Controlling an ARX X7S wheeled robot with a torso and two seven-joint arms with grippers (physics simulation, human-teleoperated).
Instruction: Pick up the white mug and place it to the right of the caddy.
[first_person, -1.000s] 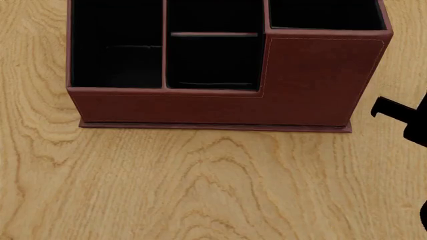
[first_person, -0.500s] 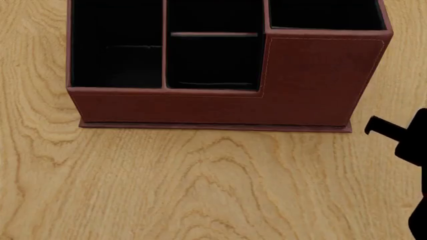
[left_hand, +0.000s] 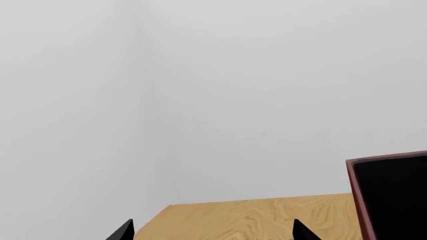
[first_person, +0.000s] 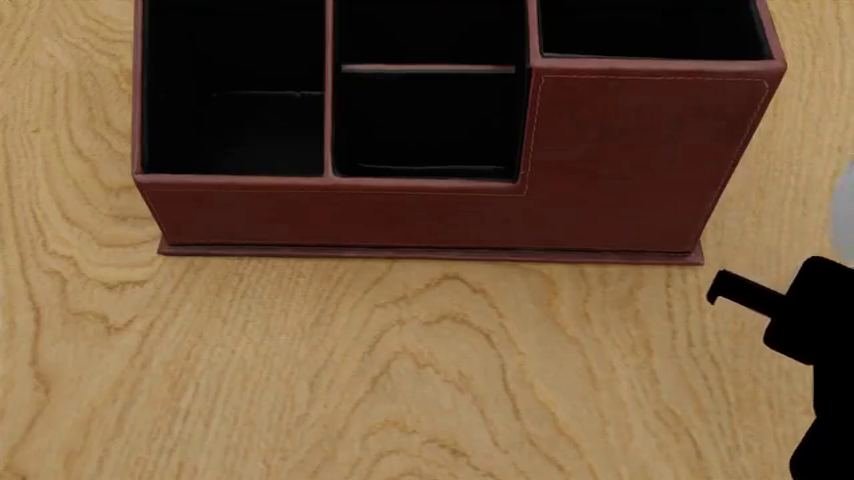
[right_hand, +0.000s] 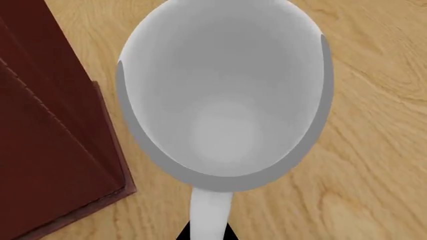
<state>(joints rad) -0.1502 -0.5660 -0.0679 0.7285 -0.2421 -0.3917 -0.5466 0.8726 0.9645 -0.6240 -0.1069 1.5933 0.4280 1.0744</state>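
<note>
- The right claw (first_person: 801, 320) is showing as a black shape at the right edge of the head view, in front of the caddy's right corner; it is gripping the mug, and in its wrist view a dark tip is sitting at the mug's handle.
- The left claw (left_hand: 212, 235) is showing two dark fingertips, set wide apart with nothing between them.
- One white mug (right_hand: 227, 95) is being held upright in the right claw, just beside the caddy's wall.
- One caddy (first_person: 454, 215) is sitting on the worktop, showing four black-lined compartments.
</note>
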